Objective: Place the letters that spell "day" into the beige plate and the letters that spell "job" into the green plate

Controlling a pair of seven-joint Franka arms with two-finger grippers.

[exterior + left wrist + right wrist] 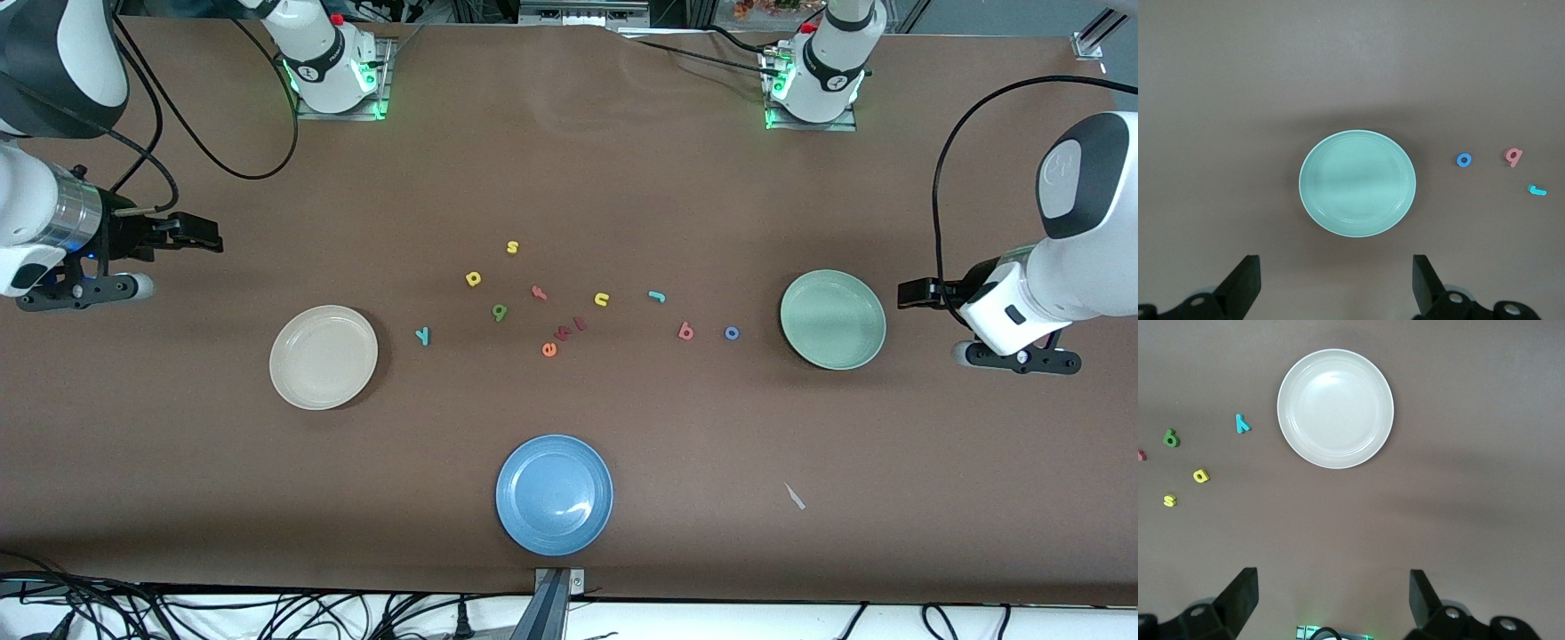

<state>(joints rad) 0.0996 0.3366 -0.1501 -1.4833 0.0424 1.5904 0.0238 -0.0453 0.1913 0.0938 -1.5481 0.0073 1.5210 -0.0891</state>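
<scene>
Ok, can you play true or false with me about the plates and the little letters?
1. The beige plate has nothing in it. True.
2. The blue o is in the green plate. False: it lies on the table beside that plate.
3. The blue plate is the plate nearest the front camera. True.
4. The left gripper holds a letter. False: it is open, holding nothing.
5. The teal y lies beside the red b. False: it is near the beige plate.

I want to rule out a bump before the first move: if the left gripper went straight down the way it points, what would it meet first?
Probably bare table: the open left gripper points down just beside the green plate.
</scene>
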